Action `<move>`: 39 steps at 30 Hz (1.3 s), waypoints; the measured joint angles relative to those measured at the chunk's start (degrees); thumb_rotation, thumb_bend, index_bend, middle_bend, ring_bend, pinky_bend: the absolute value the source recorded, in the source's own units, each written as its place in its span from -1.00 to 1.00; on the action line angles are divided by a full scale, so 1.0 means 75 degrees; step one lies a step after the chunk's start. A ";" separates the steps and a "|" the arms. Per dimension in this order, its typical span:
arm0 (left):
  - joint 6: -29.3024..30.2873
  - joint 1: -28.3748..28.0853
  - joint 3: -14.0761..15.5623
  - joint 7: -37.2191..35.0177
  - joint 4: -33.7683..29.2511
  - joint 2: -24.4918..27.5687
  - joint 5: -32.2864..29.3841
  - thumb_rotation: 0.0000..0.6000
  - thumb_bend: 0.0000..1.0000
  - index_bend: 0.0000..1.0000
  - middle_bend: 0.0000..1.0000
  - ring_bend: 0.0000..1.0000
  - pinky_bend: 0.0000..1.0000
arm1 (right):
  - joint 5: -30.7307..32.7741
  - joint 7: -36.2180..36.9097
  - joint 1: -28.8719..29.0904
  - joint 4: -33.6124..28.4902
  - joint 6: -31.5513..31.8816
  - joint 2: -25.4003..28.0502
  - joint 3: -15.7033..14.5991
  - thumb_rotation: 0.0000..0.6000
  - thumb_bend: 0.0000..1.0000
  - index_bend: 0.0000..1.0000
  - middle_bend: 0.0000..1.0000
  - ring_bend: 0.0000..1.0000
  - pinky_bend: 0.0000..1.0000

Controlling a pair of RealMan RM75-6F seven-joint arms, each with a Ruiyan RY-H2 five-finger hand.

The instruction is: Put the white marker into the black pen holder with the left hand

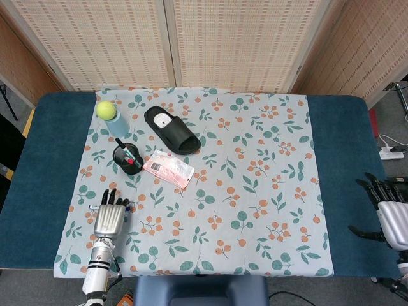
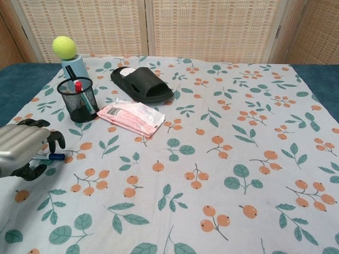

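Observation:
The white marker with a blue cap (image 2: 52, 156) lies on the flowered cloth at the near left. My left hand (image 2: 21, 152) (image 1: 109, 218) is lowered over it. The fingers curve down on the marker's far side and the thumb sits on the near side, so only the two ends show. The black mesh pen holder (image 2: 78, 100) (image 1: 127, 158) stands upright further back, apart from the hand, with a red pen and dark pens inside. My right hand (image 1: 390, 218) rests at the far right over the blue table cover, fingers spread and holding nothing.
A tennis ball (image 2: 64, 47) sits on a blue cup (image 2: 74, 66) behind the holder. A black slipper (image 2: 141, 84) and a pink packet (image 2: 131, 117) lie to the holder's right. The flowered cloth (image 2: 228, 137) covers most of the table.

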 measured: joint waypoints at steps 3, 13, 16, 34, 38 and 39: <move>-0.0018 -0.0045 -0.0021 -0.0036 0.0179 -0.0086 -0.0060 1.00 -0.24 -0.29 -0.31 -0.89 -0.88 | 0.0002 0.0003 0.0012 0.0006 -0.0032 -0.0001 -0.0003 1.00 -1.00 -0.72 -1.00 -0.86 -1.00; -0.0084 -0.0287 -0.0144 -0.0069 0.0456 -0.0081 -0.0061 1.00 -0.24 -0.24 -0.25 -0.81 -0.84 | 0.0071 -0.0053 0.0046 -0.0003 -0.0117 -0.0014 -0.0001 1.00 -1.00 -0.71 -1.00 -0.86 -1.00; -0.0096 -0.0299 -0.0143 -0.0099 0.0463 -0.0088 -0.0109 1.00 -0.24 -0.20 -0.21 -0.80 -0.84 | 0.0109 -0.0101 0.0059 -0.0013 -0.0143 -0.0026 0.0007 1.00 -1.00 -0.71 -1.00 -0.86 -1.00; -0.0124 -0.0399 -0.0115 -0.0215 0.0837 -0.0243 -0.0230 1.00 -0.24 -0.11 -0.13 -0.74 -0.78 | 0.0176 -0.0076 0.0066 -0.0024 -0.0185 -0.0001 0.0016 1.00 -1.00 -0.70 -1.00 -0.86 -1.00; -0.0141 -0.0432 -0.0130 -0.0180 0.0876 -0.0257 -0.0279 1.00 -0.24 -0.11 -0.12 -0.74 -0.77 | 0.0202 -0.0080 0.0075 -0.0013 -0.0208 -0.0010 0.0020 1.00 -1.00 -0.69 -1.00 -0.86 -1.00; -0.0146 -0.0439 -0.0132 -0.0171 0.0885 -0.0261 -0.0293 1.00 -0.24 -0.11 -0.12 -0.74 -0.77 | 0.0210 -0.0084 0.0076 -0.0011 -0.0211 -0.0010 0.0021 1.00 -1.00 -0.69 -1.00 -0.86 -1.00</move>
